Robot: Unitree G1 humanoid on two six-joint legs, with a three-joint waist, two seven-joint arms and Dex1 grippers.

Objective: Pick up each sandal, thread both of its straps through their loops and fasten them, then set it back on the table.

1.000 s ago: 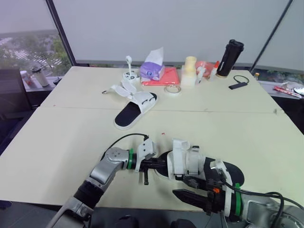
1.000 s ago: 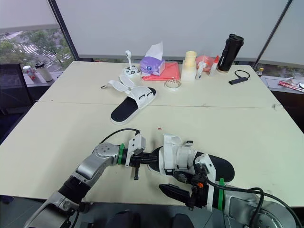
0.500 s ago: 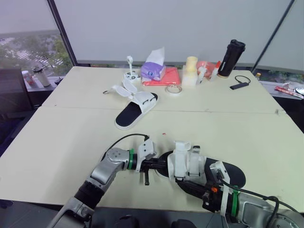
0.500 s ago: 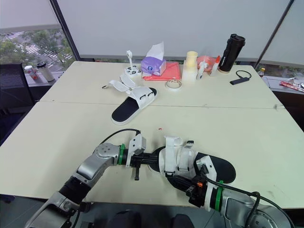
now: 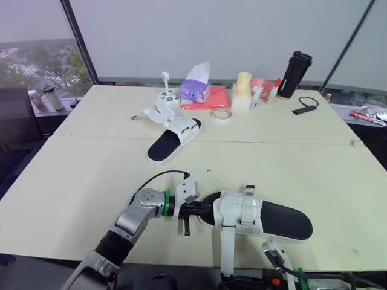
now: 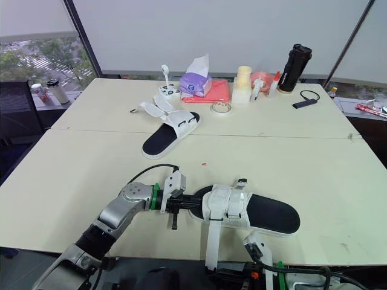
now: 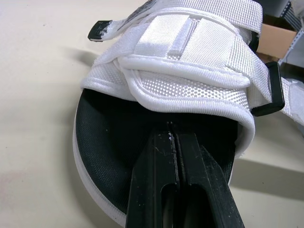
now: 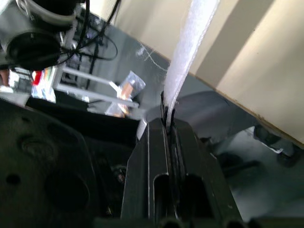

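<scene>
At the cream table's (image 5: 91, 175) front edge, pins the toe of a black-soled, white-strapped sandal (image 5: 275, 219) with the closed left gripper (image 5: 195, 209); pinches its long white strap (image 5: 226, 254) in the right gripper (image 8: 167, 118), off the edge (not fastened yet). Leaves the second sandal (image 5: 172, 138), toward the far edge, straps loose.

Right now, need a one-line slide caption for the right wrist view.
Right jaws shut on the white sandal strap, held taut past the edge of the table.
</scene>
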